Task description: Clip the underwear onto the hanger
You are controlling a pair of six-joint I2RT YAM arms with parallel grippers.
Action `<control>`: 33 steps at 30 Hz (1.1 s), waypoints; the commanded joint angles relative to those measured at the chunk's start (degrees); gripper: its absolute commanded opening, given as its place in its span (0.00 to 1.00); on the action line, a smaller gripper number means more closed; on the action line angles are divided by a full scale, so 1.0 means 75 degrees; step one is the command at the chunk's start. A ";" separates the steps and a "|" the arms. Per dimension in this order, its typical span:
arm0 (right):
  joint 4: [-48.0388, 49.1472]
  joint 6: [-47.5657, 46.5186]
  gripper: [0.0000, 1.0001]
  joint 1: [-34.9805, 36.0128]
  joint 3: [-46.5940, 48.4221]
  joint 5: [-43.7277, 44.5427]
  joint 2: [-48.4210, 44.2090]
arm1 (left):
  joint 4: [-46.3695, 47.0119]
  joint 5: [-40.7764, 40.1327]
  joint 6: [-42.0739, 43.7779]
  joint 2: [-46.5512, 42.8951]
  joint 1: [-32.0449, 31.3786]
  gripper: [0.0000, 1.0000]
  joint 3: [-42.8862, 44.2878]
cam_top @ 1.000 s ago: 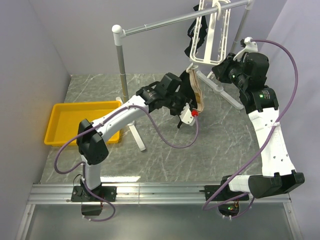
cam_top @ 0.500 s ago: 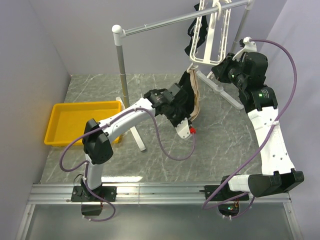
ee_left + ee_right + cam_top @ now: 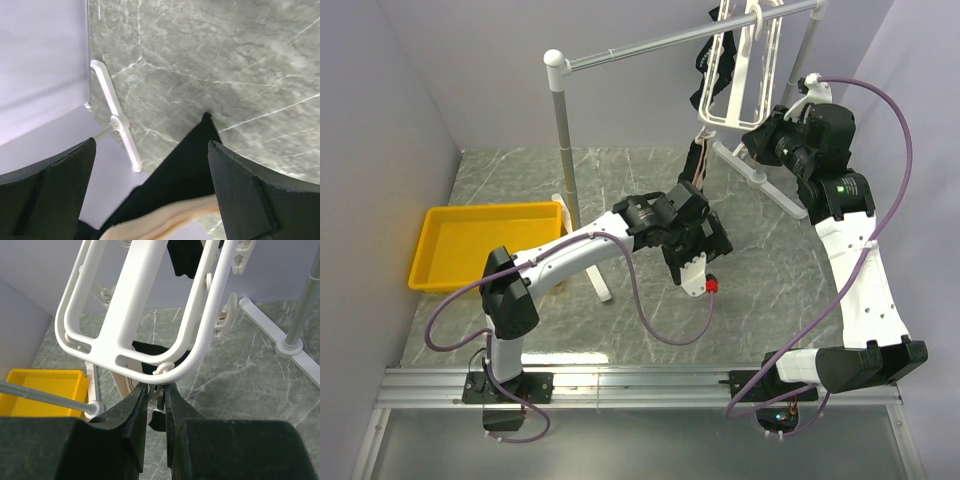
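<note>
The white hanger hangs from the grey rail, tilted. The underwear, black with a tan band, droops as a narrow strip from the hanger's lower corner. My left gripper is open just below and in front of it. In the left wrist view the wide-apart jaws of the left gripper frame the underwear without touching it. My right gripper is shut on a small clip under the hanger corner; black cloth of the underwear shows behind it.
A yellow tray lies at the left. The grey rail stand has its post beside my left arm and a white foot under the hanger. A smaller black garment hangs higher on the hanger.
My left gripper has opened, let go of the underwear and dropped back toward the near side. The underwear now hangs straight from the hanger corner. The right arm has not moved.
</note>
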 commanded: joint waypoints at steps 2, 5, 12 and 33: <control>0.0097 -0.0157 0.00 0.0025 0.0440 -0.0047 -0.0001 | -0.0137 -0.0289 0.0715 -0.0521 -0.0057 0.99 0.0013; 0.0085 -0.0192 0.00 0.0025 0.0475 -0.0081 -0.0013 | 0.0178 -0.0382 0.1077 -0.1095 0.0060 0.99 -0.0643; 0.0120 -0.0110 0.00 0.0013 0.0382 -0.0117 0.0011 | 0.2344 -0.1097 0.1922 -0.1776 0.0248 0.99 -0.2190; 0.0108 -0.0239 0.00 0.0025 0.0311 -0.0093 -0.0013 | 0.1587 -0.2642 0.1629 0.3711 0.0517 0.99 0.3974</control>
